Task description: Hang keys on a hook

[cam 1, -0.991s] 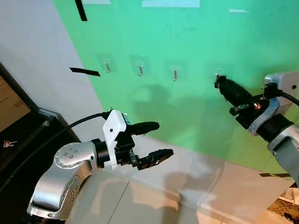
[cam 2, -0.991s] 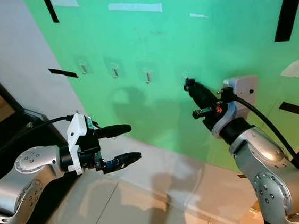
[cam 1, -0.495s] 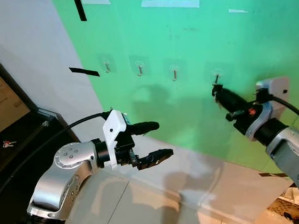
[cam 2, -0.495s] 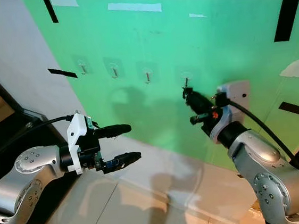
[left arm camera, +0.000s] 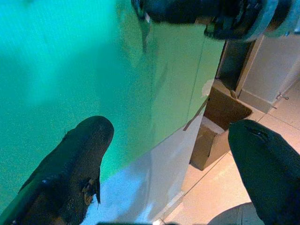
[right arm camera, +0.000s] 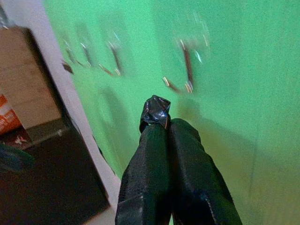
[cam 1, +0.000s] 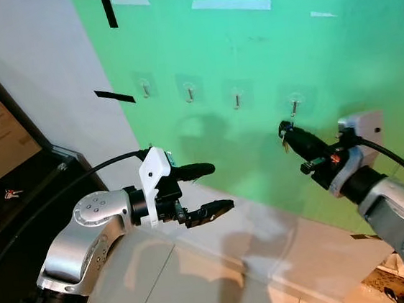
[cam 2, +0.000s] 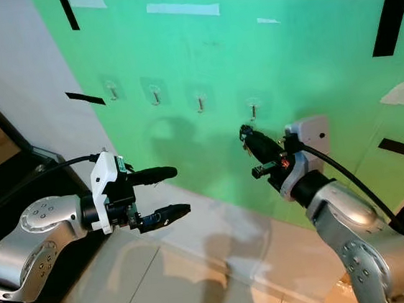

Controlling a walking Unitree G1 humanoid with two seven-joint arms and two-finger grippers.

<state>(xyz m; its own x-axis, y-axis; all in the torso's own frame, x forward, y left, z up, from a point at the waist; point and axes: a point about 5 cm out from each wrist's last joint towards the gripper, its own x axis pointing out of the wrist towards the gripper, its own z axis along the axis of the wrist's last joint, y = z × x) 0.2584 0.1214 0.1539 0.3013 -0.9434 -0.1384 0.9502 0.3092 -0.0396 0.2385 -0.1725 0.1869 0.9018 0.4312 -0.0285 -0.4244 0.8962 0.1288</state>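
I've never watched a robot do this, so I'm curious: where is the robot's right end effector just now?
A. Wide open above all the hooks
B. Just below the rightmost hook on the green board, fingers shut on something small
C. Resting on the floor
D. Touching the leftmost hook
B: the right end effector sits just under the rightmost hook on the green board, fingers pressed together on a small dark object.

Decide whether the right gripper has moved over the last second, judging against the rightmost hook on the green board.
Yes. The right gripper, shut on the keys, has dropped down and to the robot's left, from level with the rightmost hook to below it.
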